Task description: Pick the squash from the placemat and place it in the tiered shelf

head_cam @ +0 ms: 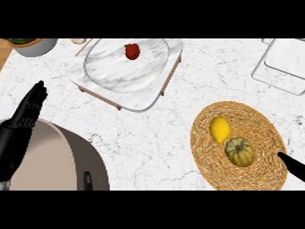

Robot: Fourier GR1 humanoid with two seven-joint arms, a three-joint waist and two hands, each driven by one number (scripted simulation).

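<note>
The squash [240, 151] sits on the woven placemat [264, 123], near its middle, touching or nearly touching the lemon [220, 129] at its 11 o'clock. My right hand [302, 171] comes in from the view's lower right, its tip over the placemat's rim just at the squash's 4 o'clock, apart from it. So little of that hand shows that I cannot tell how my fingers there are set. My left hand [24, 117] rests at the left edge, fingers straight and up, holding nothing.

As I judge it, the step is the reach and grasp. I should come in over the squash from 4 o'clock and curl round its far side without nudging the lemon, since the two lie so close. The ribbed, rounded body may roll on the weave, so I want fingers and thumb on opposite flanks before lifting.

The tiered shelf [156, 91] stands at 11 o'clock of the placemat, well apart, with a red fruit [133, 51] on its marble top; I should aim for bare marble beside it.
</note>
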